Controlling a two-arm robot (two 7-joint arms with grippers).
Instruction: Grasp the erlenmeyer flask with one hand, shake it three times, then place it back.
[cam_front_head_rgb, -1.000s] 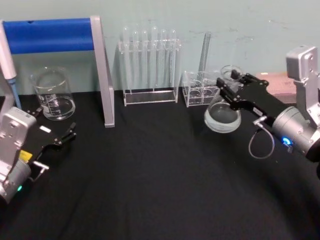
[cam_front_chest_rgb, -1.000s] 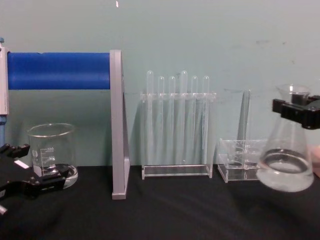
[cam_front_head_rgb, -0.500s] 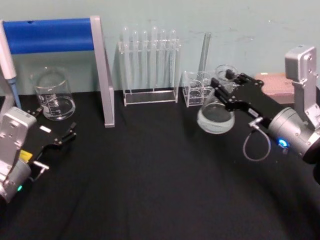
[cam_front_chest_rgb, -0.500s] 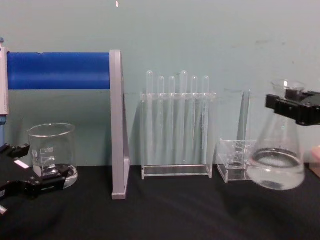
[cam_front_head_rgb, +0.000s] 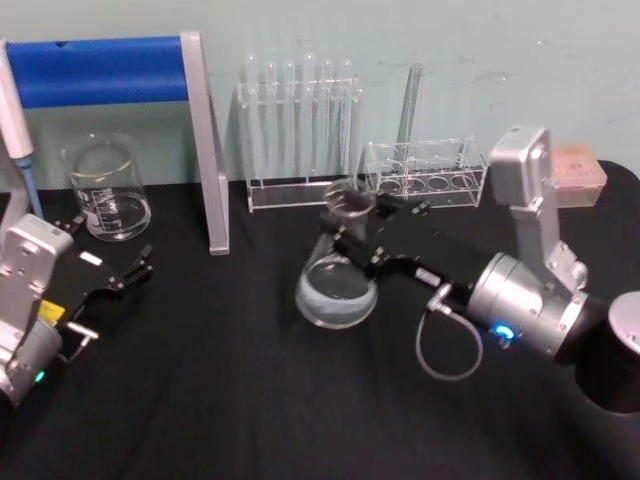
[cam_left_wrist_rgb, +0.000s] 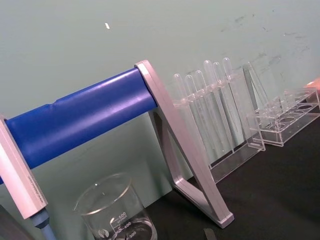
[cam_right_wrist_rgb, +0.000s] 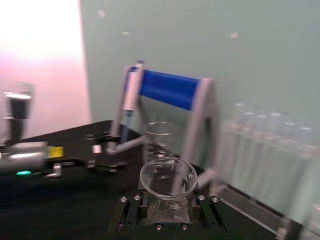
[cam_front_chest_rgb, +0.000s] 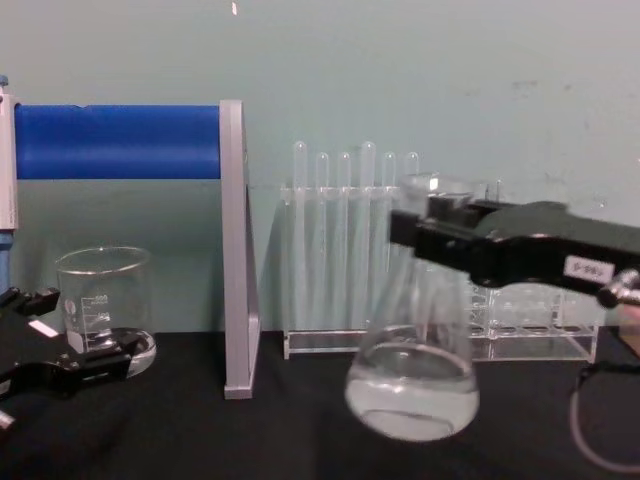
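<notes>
The erlenmeyer flask (cam_front_head_rgb: 337, 285) is clear glass with a little clear liquid in its wide base. It hangs tilted just above the black table, in front of the test tube rack. My right gripper (cam_front_head_rgb: 352, 228), the hand, is shut on the flask's neck just under the flared rim. In the chest view the flask (cam_front_chest_rgb: 412, 385) is at centre right, with the right gripper (cam_front_chest_rgb: 432, 238) clamped on its neck. The right wrist view looks down into the flask's rim (cam_right_wrist_rgb: 168, 179), with the fingers (cam_right_wrist_rgb: 131, 210) either side. My left gripper (cam_front_head_rgb: 115, 245) rests open at the table's left, by the beaker.
A glass beaker (cam_front_head_rgb: 105, 190) stands at the back left beside a blue-barred metal stand (cam_front_head_rgb: 205, 150) and a pipette (cam_front_head_rgb: 18, 130). A test tube rack (cam_front_head_rgb: 298, 130) and a low acrylic rack (cam_front_head_rgb: 425, 170) line the back wall. A pink box (cam_front_head_rgb: 580, 175) sits far right.
My right gripper has swung the flask leftward and nearer, from beside the low acrylic rack at the right to the table's middle. The left arm has not moved.
</notes>
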